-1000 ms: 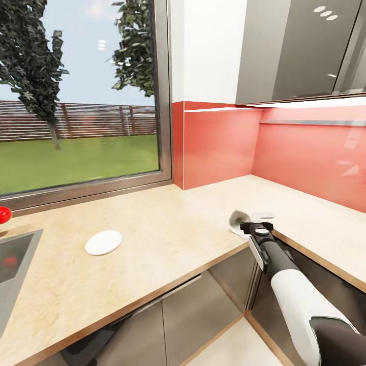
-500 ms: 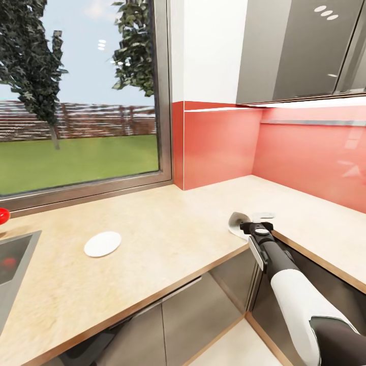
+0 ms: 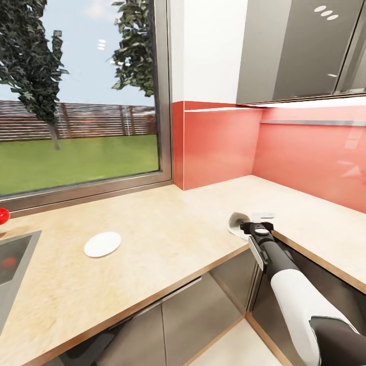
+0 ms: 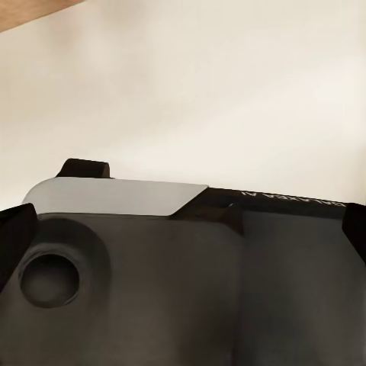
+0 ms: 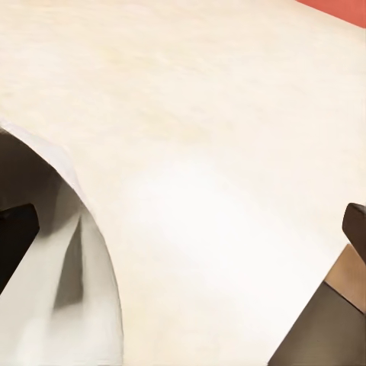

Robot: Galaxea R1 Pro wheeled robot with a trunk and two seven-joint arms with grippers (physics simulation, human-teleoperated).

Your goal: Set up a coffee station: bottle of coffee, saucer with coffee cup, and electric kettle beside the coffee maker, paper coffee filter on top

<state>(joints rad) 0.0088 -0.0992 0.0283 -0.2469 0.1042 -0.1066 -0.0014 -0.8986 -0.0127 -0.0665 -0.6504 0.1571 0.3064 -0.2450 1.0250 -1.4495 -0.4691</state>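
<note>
On the countertop (image 3: pixel 168 223), near its inner corner, lies the white paper coffee filter (image 3: pixel 234 222) on its side, mouth open. My right gripper (image 3: pixel 251 219) is low over the worktop right at it. The right wrist view shows that gripper (image 5: pixel 183 229) open: one dark fingertip (image 5: pixel 15 236) sits inside the filter (image 5: pixel 72 305), the other is far off across bare worktop. The saucer (image 3: pixel 102 244), a flat white round plate, rests to the left, between sink and filter. My left gripper (image 4: pixel 183 232) is open, hanging over my own dark body.
A grey inset sink (image 3: pixel 12 256) cuts into the worktop at the far left, with a red round thing (image 3: pixel 3 214) beside it. A window and red backsplash (image 3: pixel 218 147) close the back. Grey wall cabinets (image 3: pixel 300 51) hang above right. Dark cabinet fronts (image 3: pixel 173 315) run below the edge.
The head view shifted very slightly a second ago. The filter has tipped a little lower at the right gripper; the arm has barely moved.
</note>
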